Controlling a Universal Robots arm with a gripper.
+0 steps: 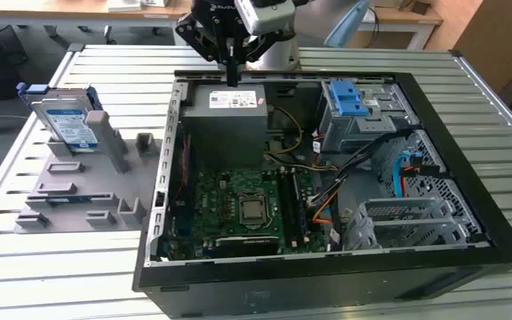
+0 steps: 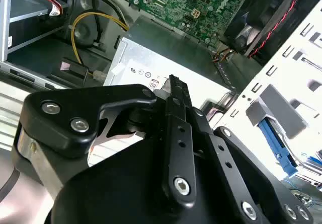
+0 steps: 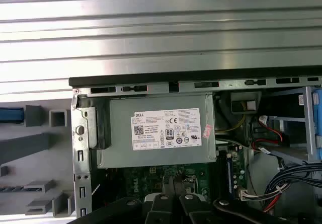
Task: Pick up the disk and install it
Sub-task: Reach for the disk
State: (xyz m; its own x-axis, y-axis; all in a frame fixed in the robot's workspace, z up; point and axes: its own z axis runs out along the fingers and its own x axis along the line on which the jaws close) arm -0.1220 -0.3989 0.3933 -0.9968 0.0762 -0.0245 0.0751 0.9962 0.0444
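Pick-up apparently not begun: the gripper [image 1: 232,79] hangs empty, fingers closed together, over the power supply [image 1: 225,117] inside the computer case [image 1: 327,265], well apart from the disk [image 1: 67,127] standing in the grey fixture [image 1: 78,200] at the exterior view's left; grasping it likely requires opening first.

Bright light glares off the slatted metal table [image 3: 161,32] while the computer case [image 1: 327,273] interior lies in shadow.

disk [image 1: 67,127] on fixture block [image 1: 78,197], case [image 1: 309,272] at the exterior view's right

Black hinged fingers [image 2: 177,133], silver screw heads [image 2: 181,185], pale grey arm [image 1: 274,17].
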